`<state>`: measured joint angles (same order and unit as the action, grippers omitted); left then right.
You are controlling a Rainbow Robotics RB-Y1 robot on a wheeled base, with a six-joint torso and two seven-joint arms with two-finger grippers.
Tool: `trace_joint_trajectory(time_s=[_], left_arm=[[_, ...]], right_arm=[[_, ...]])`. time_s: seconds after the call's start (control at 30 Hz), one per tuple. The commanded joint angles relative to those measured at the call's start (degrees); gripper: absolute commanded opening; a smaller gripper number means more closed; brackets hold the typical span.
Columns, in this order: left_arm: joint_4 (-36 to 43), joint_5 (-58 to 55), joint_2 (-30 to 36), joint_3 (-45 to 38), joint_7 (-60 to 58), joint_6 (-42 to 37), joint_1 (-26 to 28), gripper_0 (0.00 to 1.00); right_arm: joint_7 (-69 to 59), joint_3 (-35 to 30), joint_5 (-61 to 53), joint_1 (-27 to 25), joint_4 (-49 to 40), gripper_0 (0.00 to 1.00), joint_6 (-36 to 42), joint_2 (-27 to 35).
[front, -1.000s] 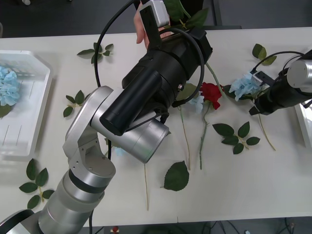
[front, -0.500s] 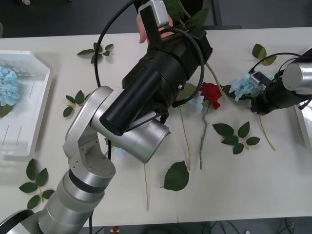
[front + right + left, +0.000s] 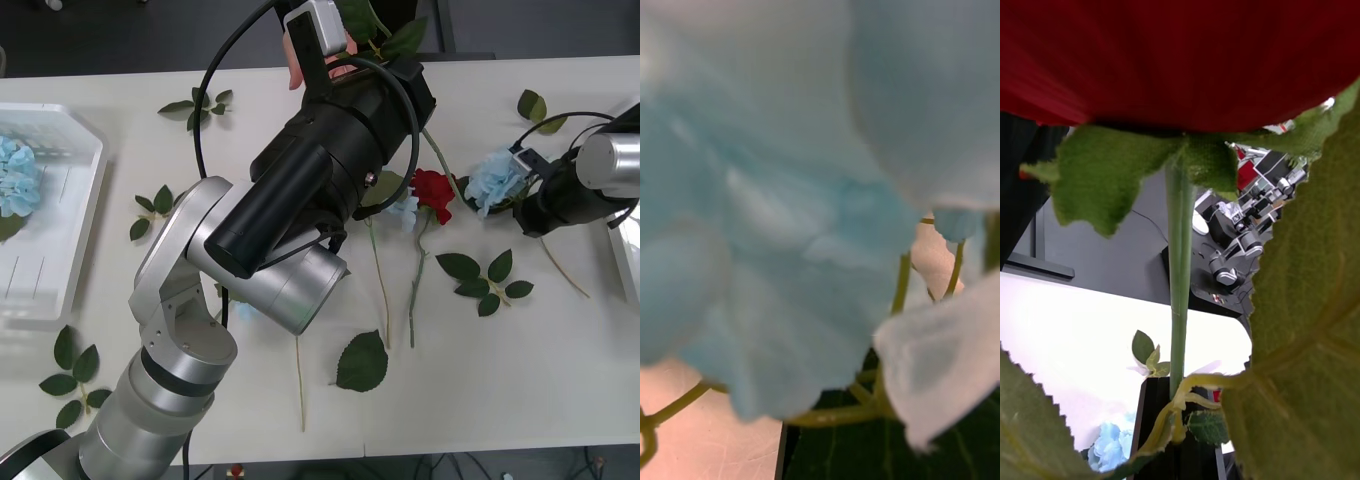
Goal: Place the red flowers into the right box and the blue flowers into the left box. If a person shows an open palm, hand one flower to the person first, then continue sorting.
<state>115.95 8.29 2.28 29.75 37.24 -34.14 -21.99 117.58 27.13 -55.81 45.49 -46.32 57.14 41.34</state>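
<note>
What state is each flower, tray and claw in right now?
Left claw: raised at the table's far edge by a person's hand, with a red rose.
Right claw: at pale blue hydrangea.
White plastic left tray: holds a blue flower.
Second red rose: lying on table.

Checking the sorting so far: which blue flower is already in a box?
The blue flower lying in the left box at the table's left end. Another blue flower is at the right claw, out of any box.
</note>
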Motion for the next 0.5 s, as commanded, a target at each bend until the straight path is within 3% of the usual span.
trace_joint_trajectory(time_s=[0.03,0.1,0.27,0.5], left_arm=[[0.9,0.3,-1.0,1.1,-2.4,0.9,0.6,0.00],[0.9,0.3,-1.0,1.1,-2.4,0.9,0.6,0.00],[0.9,0.3,-1.0,1.1,-2.4,0.9,0.6,0.00],[0.9,0.3,-1.0,1.1,-2.4,0.9,0.6,0.00]], right_arm=[[-0.8,-11.5,-2.1,2.1,0.0,0.00,8.1,-0.5],[-0.2,-17.2,-5.9,3.5,0.0,0.00,12.6,0.4],[1.0,-23.3,-13.0,7.2,-0.1,0.00,16.9,2.7],[2.7,-23.8,-27.1,13.7,-0.1,0.00,10.6,4.3]])
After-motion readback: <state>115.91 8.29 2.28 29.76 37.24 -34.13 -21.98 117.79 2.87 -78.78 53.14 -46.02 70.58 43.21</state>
